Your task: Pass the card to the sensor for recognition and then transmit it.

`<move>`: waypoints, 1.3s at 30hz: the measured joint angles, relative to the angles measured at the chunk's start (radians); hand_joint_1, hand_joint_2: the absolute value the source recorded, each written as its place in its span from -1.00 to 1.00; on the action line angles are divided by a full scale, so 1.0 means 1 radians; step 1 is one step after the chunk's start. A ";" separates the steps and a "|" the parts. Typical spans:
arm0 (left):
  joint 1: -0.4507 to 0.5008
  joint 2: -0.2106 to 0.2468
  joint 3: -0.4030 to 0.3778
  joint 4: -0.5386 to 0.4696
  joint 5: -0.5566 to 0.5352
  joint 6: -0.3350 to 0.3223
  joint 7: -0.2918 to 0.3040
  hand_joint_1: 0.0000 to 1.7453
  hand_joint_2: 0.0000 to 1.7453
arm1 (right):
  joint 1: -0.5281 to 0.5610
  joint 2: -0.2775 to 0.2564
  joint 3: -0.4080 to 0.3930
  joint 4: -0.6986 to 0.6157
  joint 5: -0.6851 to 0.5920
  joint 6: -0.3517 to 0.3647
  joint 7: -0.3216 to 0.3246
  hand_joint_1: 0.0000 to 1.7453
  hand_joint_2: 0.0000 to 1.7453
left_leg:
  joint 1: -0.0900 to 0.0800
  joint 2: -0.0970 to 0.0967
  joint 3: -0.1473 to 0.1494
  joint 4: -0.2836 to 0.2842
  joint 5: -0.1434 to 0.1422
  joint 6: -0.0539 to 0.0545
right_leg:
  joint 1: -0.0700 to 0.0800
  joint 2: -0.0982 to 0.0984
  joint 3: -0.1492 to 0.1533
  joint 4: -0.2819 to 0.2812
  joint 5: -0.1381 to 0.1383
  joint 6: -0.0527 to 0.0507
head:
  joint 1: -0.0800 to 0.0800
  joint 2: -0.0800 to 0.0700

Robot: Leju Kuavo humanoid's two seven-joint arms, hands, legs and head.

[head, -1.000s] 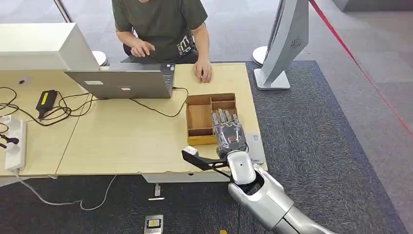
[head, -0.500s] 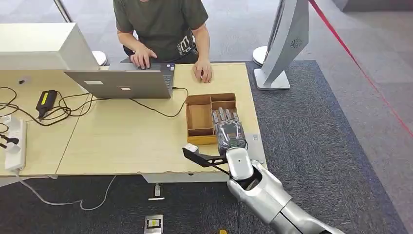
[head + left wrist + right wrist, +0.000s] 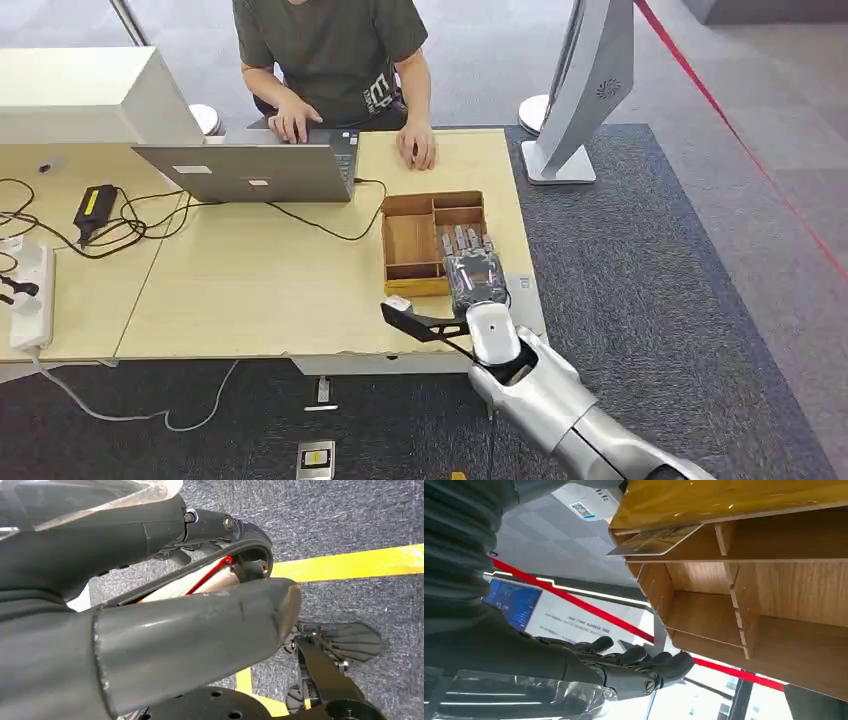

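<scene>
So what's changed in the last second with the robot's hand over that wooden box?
The right hand has eased slightly toward the robot and to its right above the wooden box, fingers stretched flat and holding nothing. The person's hand shifted onto the laptop keyboard. The card lies in a compartment of the box; the box, laptop and cables have not moved.

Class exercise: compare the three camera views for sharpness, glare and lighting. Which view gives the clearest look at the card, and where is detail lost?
Head view: evenly lit and sharp, but the right robot hand covers part of the wooden box. Right wrist view: the card is crisp, though the background beyond the fingers washes out white. Left wrist view: the left robot hand looms close and soft, with glare at the picture's upper edge.
</scene>
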 joint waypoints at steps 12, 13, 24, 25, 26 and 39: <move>0.000 0.000 0.000 0.000 0.003 0.002 0.007 -1.00 -1.00 | -0.020 0.003 0.000 0.061 -0.008 -0.019 -0.003 -1.00 1.00 | 0.000 0.000 0.000 0.000 0.000 0.000 | 0.000 0.000 0.000 0.000 0.000 0.000 | 0.000 0.000; 0.000 0.000 0.000 0.000 0.003 0.003 0.007 -1.00 -1.00 | -0.022 0.004 0.001 0.067 -0.008 -0.021 -0.003 -1.00 1.00 | 0.000 0.000 0.000 0.000 0.000 0.000 | 0.000 0.000 0.000 0.000 0.000 0.000 | 0.000 0.000; 0.000 0.000 0.000 0.000 -0.006 0.005 0.007 -1.00 -1.00 | -0.032 0.004 0.001 0.122 -0.011 -0.056 -0.011 -1.00 1.00 | 0.000 0.000 0.000 0.000 0.000 0.000 | 0.000 0.000 0.000 0.000 0.000 0.000 | 0.000 0.000; 0.000 0.000 0.000 0.000 -0.006 0.006 0.007 -1.00 -1.00 | -0.033 0.004 0.001 0.125 -0.011 -0.056 -0.011 -1.00 1.00 | 0.000 0.000 0.000 0.000 0.000 0.000 | 0.000 0.000 0.000 0.000 0.000 0.000 | 0.000 0.000; 0.000 0.000 0.000 0.000 -0.006 0.006 0.007 -1.00 -1.00 | -0.033 0.004 0.001 0.130 -0.011 -0.057 -0.011 -1.00 1.00 | 0.000 0.000 0.000 0.000 0.000 0.000 | 0.000 0.000 0.000 0.000 0.000 0.000 | 0.000 0.000; 0.000 0.000 0.000 0.000 -0.016 0.006 0.001 -1.00 -1.00 | -0.035 -0.004 -0.001 0.155 -0.001 -0.058 0.011 -1.00 1.00 | 0.000 0.000 0.000 0.000 0.000 0.000 | 0.000 0.000 0.000 0.000 0.000 0.000 | 0.000 0.000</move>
